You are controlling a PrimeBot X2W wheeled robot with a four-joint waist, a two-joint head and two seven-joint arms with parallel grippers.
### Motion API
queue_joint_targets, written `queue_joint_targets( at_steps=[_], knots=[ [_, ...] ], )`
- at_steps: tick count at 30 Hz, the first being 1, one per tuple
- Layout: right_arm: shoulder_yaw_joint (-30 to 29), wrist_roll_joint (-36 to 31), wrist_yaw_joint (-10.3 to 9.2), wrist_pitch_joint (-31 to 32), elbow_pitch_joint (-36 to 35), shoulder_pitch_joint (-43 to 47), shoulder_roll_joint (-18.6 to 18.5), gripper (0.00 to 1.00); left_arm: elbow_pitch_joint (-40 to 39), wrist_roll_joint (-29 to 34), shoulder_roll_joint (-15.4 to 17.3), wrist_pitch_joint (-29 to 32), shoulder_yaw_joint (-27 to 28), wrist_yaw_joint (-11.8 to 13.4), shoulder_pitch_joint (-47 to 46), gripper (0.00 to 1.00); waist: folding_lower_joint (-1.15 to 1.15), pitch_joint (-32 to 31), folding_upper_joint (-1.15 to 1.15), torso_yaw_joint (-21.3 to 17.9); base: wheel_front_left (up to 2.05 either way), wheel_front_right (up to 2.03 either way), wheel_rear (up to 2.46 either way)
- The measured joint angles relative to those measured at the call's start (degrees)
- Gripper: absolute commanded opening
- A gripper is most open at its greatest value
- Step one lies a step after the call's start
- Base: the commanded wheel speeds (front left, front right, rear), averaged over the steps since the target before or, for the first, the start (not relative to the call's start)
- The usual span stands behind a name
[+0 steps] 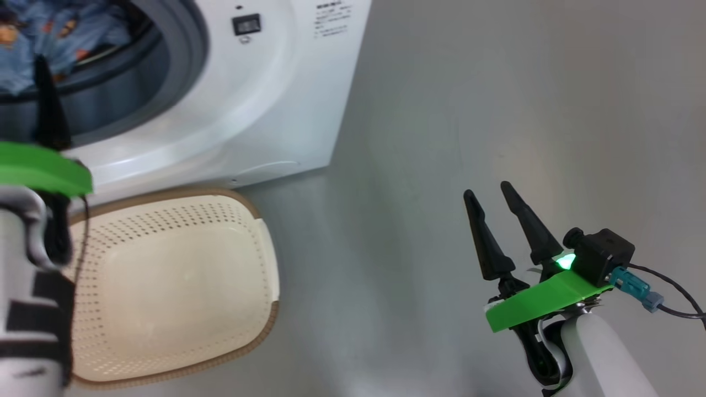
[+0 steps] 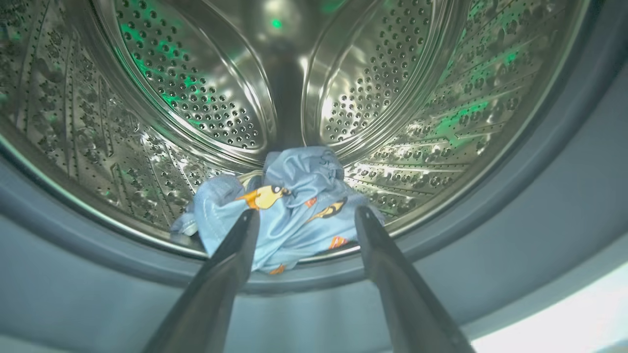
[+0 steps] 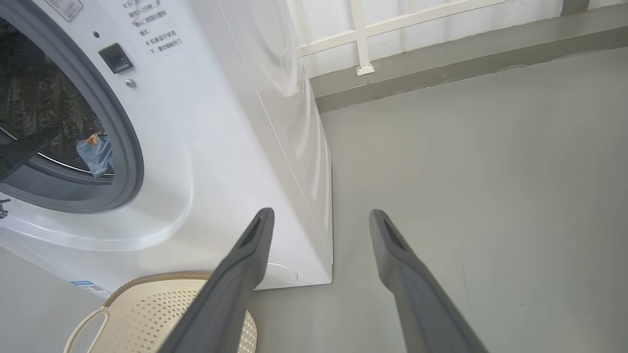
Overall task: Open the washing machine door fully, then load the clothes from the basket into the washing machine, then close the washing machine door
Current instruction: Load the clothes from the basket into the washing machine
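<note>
At the far left of the head view, the left claw [image 2: 306, 212] is largely cut off: one dark finger [image 1: 48, 99] is seen against the gasket [image 1: 182, 66], the rest hidden behind a green plate [image 1: 38, 168]. In its wrist view the claw is seen spread open at the mouth of the drum [image 2: 196, 98], with nothing gripped. The clothes [image 2: 299, 176] are heaped at the drum's front lip, just beyond the fingertips; contact cannot be judged. In front of the washing machine [image 1: 287, 99], the basket [image 1: 165, 220] is set on the floor [image 1: 496, 82], its left side hidden by the forearm [image 1: 27, 309]. At the right, the right claw [image 1: 486, 189] is held open above the floor, well apart from the machine.
</note>
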Motion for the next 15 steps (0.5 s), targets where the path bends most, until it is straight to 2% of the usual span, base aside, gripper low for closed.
queue_joint_targets(
  at_steps=[10, 15],
  knots=[
    [-1.21, -0.01, 0.00, 0.01, 0.88, 0.31, -2.30, 1.00, -5.28, 1.58, -3.75, 0.01, 2.08, 0.00, 10.42, 1.00, 0.00, -4.18, 0.00, 3.83, 0.00, 0.00, 0.00],
    [-1.85, 0.00, 0.00, 0.01, 1.12, 2.64, -3.32, 1.00, -6.91, 2.05, -4.57, 0.01, 2.00, 0.00, 14.99, 1.00, 0.00, -6.69, 0.00, 5.67, 0.00, 0.00, 0.00]
  ],
)
